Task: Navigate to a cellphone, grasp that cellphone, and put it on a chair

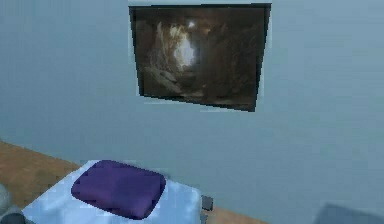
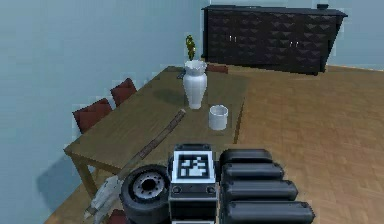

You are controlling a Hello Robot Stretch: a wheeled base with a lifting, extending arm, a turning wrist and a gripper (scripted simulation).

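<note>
Red-backed chairs [image 2: 92, 113] [image 2: 124, 90] stand along the left side of a wooden dining table [image 2: 140, 130] in the arm side view, and another chair back [image 2: 216, 68] shows behind the vase. The arm's dark stacked segments [image 2: 262, 190] and a white marker square [image 2: 195, 167] sit at the bottom edge. Left of them is the gripper [image 2: 108, 203], with its round dark body low beside the table's near corner. I cannot tell whether it holds anything.
On the table stand a white vase with a flower [image 2: 195, 85] and a white cup [image 2: 218, 117]. A dark sideboard [image 2: 275, 38] lines the back wall. In the forward view a bed [image 1: 180, 205] with a purple pillow [image 1: 120, 187] lies under a framed picture [image 1: 200, 55].
</note>
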